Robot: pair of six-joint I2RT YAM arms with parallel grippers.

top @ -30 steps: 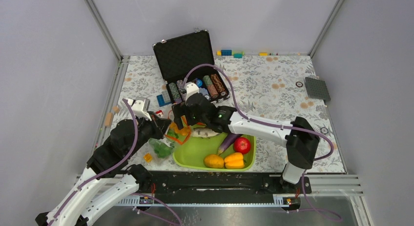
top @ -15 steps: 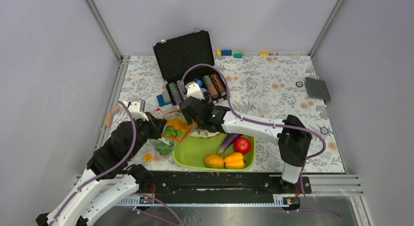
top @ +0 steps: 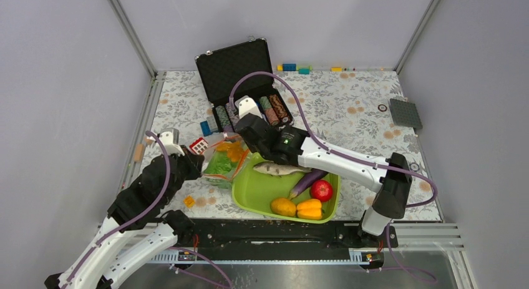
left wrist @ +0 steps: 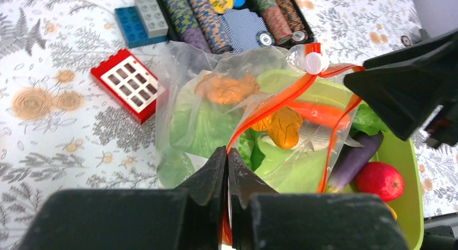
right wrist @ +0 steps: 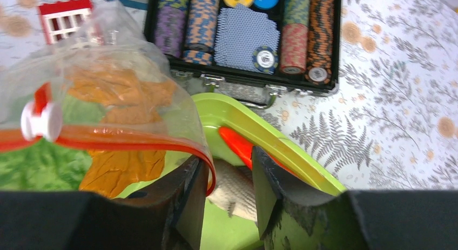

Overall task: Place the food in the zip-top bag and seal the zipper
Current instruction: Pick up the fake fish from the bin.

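The clear zip-top bag [top: 223, 159] lies left of the tray with lettuce [left wrist: 202, 123] and orange pieces [left wrist: 283, 126] inside. My left gripper [left wrist: 227, 153] is shut on its orange-red zipper [left wrist: 281, 96], well away from the white slider [left wrist: 314, 61]. My right gripper [right wrist: 229, 169] hovers over the tray's far-left corner with jaws apart. The zipper [right wrist: 124, 139] curls against its left finger, and the silver fish [right wrist: 233, 188] lies below the gap. On the tray in the top view are the fish [top: 279, 169], eggplant [top: 309, 181], apple [top: 322, 190] and two peppers [top: 298, 208].
The lime-green tray [top: 249, 192] sits near the table's front edge. An open black case of poker chips [top: 252, 111] stands just behind the bag. A red-and-white toy brick [left wrist: 129, 83] and blue and grey bricks [left wrist: 141, 18] lie left of it. A grey baseplate [top: 405, 113] is far right.
The bag has come down to the left of the tray and the tray has slid right. My right gripper drew back toward the case and its jaws narrowed. The fish now shows.
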